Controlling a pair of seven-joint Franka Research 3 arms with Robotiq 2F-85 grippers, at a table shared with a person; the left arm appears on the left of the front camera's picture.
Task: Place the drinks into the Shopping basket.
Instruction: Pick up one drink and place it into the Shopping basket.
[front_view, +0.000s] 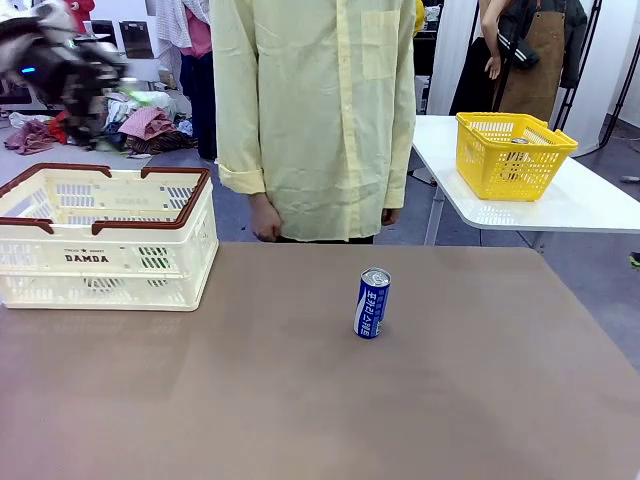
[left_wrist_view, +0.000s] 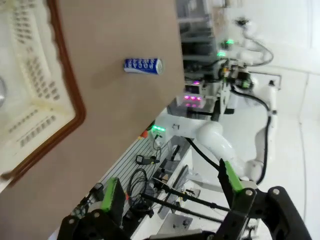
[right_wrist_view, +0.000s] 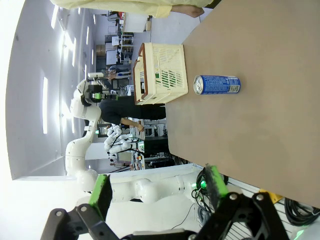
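One blue drink can (front_view: 372, 303) with white lettering and a silver top stands upright near the middle of the brown table (front_view: 300, 400). It also appears in the left wrist view (left_wrist_view: 143, 65) and the right wrist view (right_wrist_view: 217, 84). The cream-white Shopping basket (front_view: 100, 240) marked DAMDA sits at the table's far left (left_wrist_view: 35, 75) (right_wrist_view: 160, 75). Something green shows through its lattice. My left gripper (front_view: 75, 75) is a blur high above the basket; its wrist view shows it open (left_wrist_view: 172, 190) and empty. My right gripper (right_wrist_view: 157, 190) is open and empty, well back from the can.
A person in a pale yellow shirt (front_view: 315, 110) stands at the far edge, hands down at their sides. A yellow basket (front_view: 512, 152) rests on a separate white table (front_view: 570, 205) at the back right.
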